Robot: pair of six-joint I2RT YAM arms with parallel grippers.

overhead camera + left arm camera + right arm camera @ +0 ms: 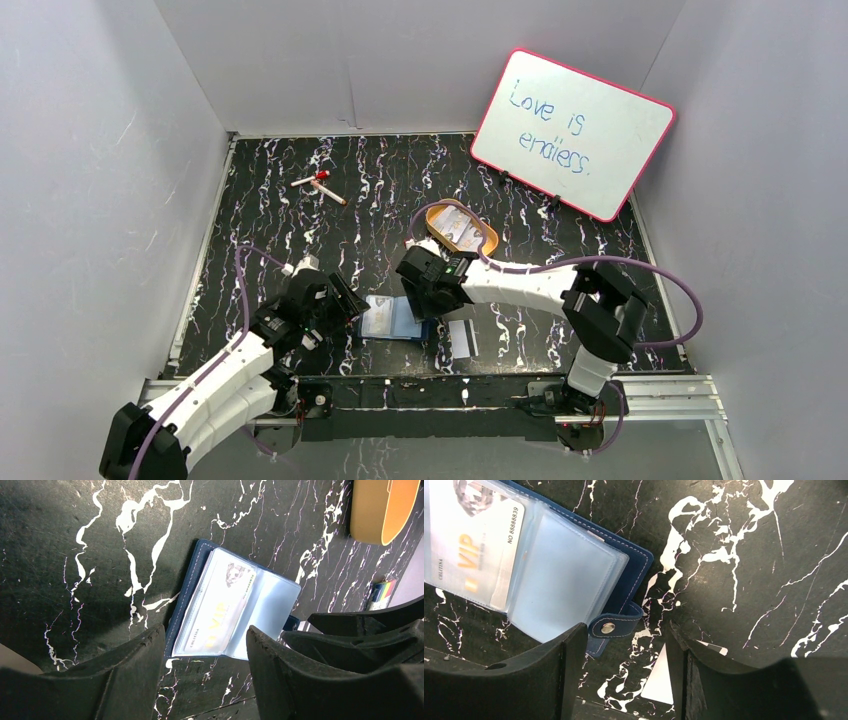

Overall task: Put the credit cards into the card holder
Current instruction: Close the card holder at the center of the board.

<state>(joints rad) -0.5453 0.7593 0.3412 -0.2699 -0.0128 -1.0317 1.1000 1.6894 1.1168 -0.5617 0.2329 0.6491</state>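
From the top external spot, high above and behind both arm bases, looks forward and down over the whole black, white-veined marble-patterned tabletop [300, 200]. From each wrist, peers steeply down at close range past the left gripper [205, 635] or the right gripper [626, 630], meeting from opposite sides on the open navy-blue folding card holder with clear pale-blue sleeves [549, 575], seen small near the table's front edge from above. Shares the oval golden-orange tin [380, 510] between left wrist and top, the loose white plastic card [658, 682] between right wrist and top.
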